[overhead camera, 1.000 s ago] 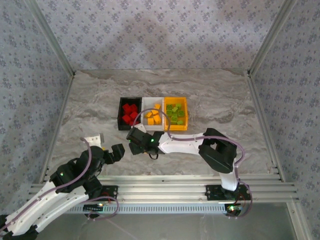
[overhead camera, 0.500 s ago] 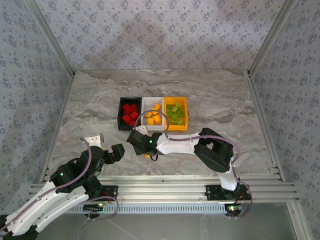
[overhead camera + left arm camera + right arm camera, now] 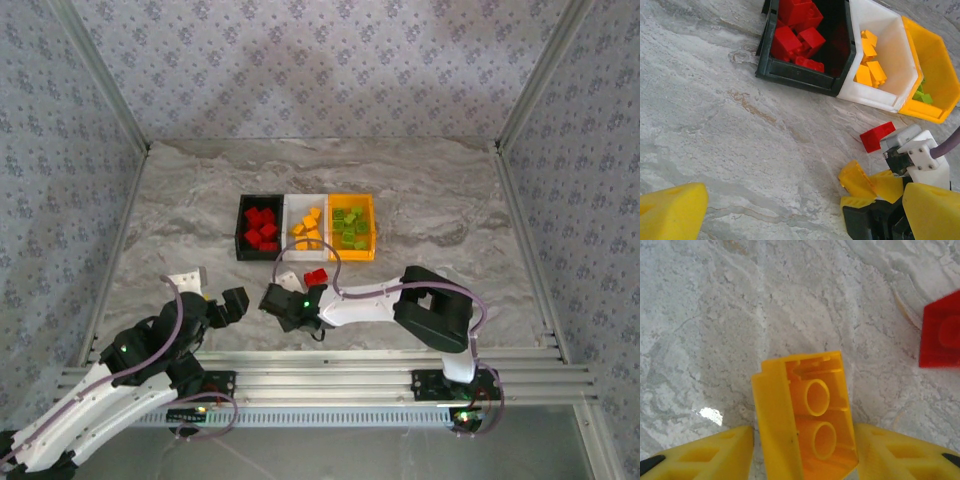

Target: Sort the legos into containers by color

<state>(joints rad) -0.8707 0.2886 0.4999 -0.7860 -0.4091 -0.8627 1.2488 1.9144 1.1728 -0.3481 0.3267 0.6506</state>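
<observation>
Picking up one orange brick [image 3: 807, 412] for the white bin [image 3: 305, 199] is judged to be the step in hand. The brick is between the closing fingers of the right gripper [image 3: 287, 304], hollow underside turned to the wrist camera, close over the desk [image 3: 450, 200] and a little in front of the row of bins; whether it touches the desk cannot be told. The pinch appears about to fall on the long sides near one end, so that most of the brick projects beyond the fingers. A steady squeeze and a slow lift are advised, lest it pivot. A loose red brick [image 3: 316, 277] lies on the desk between the gripper and the bins and should be passed over, not swept. The white bin, holding orange bricks, is flanked by the black bin [image 3: 240, 235] with red ones and the orange-yellow bin [image 3: 372, 230] with green ones. As the walls adjoin, release is best made low and centred over the white one. The left gripper [image 3: 801, 202] is spread wide with nothing held, and is best kept aside.
</observation>
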